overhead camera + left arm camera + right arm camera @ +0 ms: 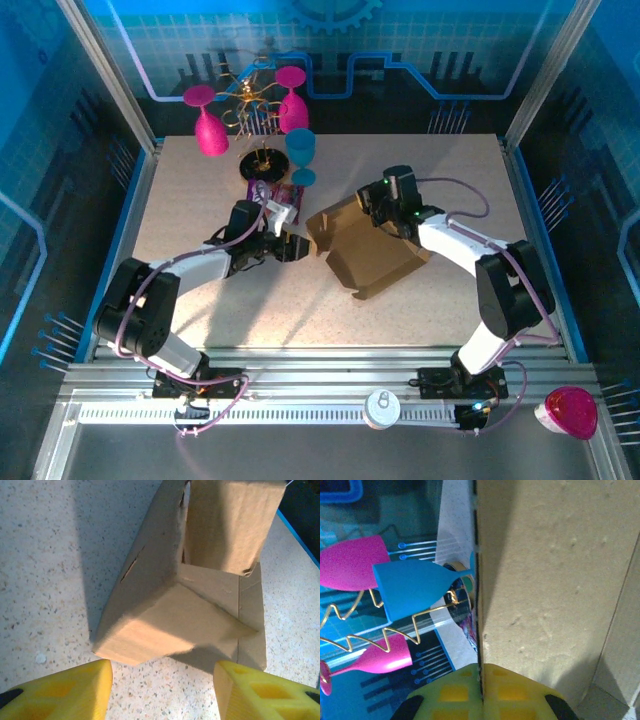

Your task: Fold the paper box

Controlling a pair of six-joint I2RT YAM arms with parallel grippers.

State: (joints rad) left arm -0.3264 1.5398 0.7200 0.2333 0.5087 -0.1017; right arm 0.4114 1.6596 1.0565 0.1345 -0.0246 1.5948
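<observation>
From above, the paper box [372,255] lies half opened in the middle of the surface [200,180], between the two arms. The right claw [383,205] grips its far panel, and the left claw [283,243] sits just beside its left corner.

At the left wrist, the fingers [75,692] stand apart (nothing between them), with a box corner just ahead.

At the right wrist, the fingers are pressed together on a thin cardboard edge, with a blue glass [410,592] beyond.

The left arm stretches low toward the centre, left gripper [162,680] jaws apart. The right arm arches in from the near right, right gripper [482,692] pinching the paper box [545,580].
</observation>
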